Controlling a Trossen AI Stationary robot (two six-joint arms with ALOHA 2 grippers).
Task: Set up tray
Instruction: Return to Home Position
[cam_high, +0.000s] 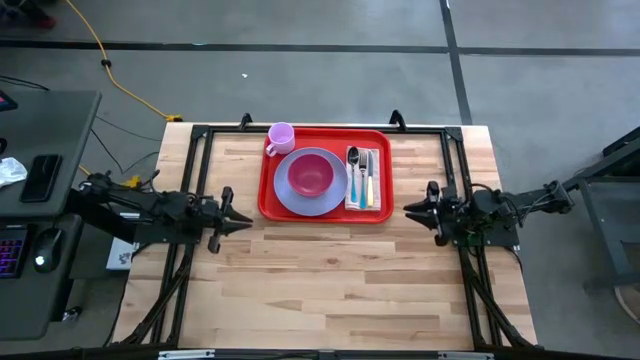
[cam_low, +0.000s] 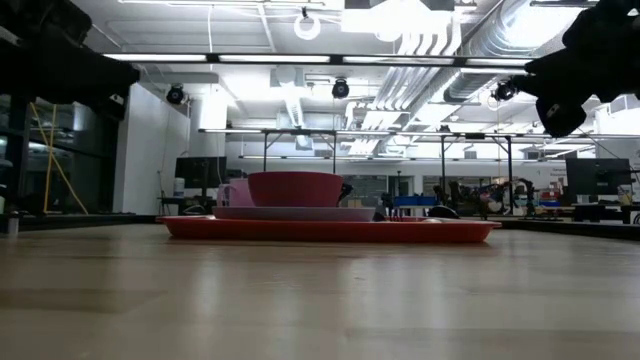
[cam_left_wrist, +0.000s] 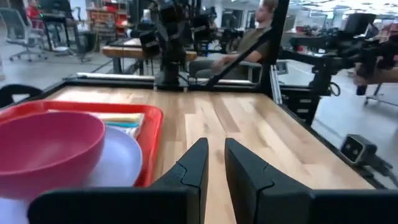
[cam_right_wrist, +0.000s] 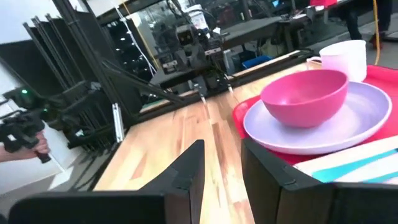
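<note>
The left arm (cam_high: 150, 207) and the right arm (cam_high: 490, 208) are alike: matt black from end to end, built of short blocky segments with rounded joint housings. Thin dark cables (cam_high: 538, 194) loop beside the outer part of the right arm. The left tool (cam_left_wrist: 214, 144) has two flat black fingers (cam_left_wrist: 193, 171), broad at the base, with angular steps, tapering to slanted tips. The right tool (cam_right_wrist: 222, 146) has the same faceted black shape, plain, with no markings visible.

Grey concrete floor (cam_high: 300, 80), bright ceiling lights (cam_low: 380, 15)
</note>
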